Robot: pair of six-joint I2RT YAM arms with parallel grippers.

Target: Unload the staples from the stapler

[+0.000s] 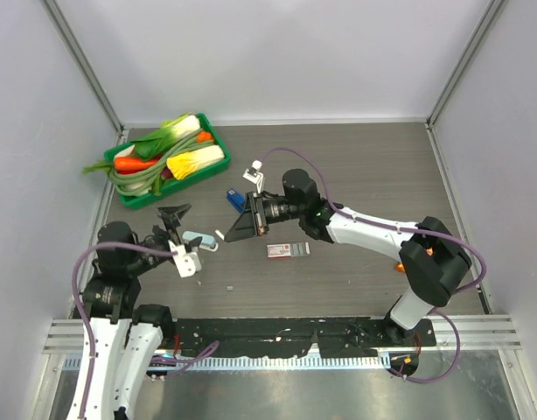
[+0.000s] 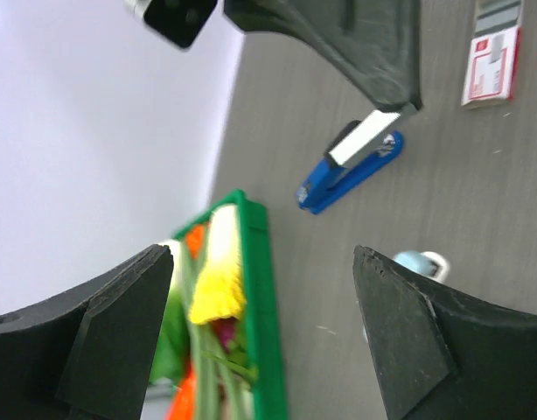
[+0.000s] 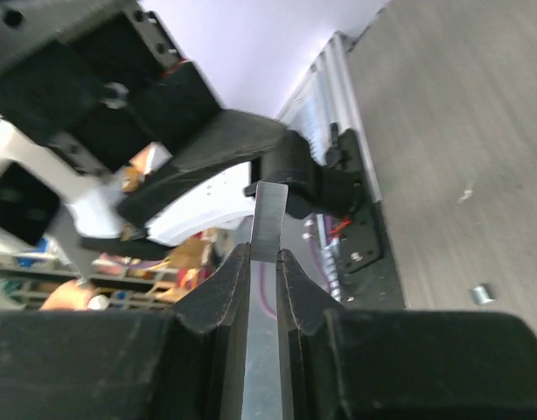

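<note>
The small pale blue-grey stapler [image 1: 197,237] lies on the dark table to the left of centre. In the left wrist view only its rounded end [image 2: 417,262] shows, past my right-hand finger [image 2: 408,341]. My left gripper [image 1: 191,229] [image 2: 264,262] hovers over it, open and empty. My right gripper [image 1: 226,233] [image 3: 264,258] is shut on a flat silver strip of staples [image 3: 270,219], held off the table a little to the right of the stapler. The strip's end [image 2: 365,138] sticks out of the fingers.
A dark blue stapler [image 1: 235,199] [image 2: 350,171] lies behind the right gripper. A red-and-white box [image 1: 288,250] [image 2: 491,63] lies at mid-table. A green tray [image 1: 133,199] [image 2: 267,332] of toy vegetables stands at the back left. A tiny metal bit [image 1: 230,285] [image 3: 483,293] lies near the front.
</note>
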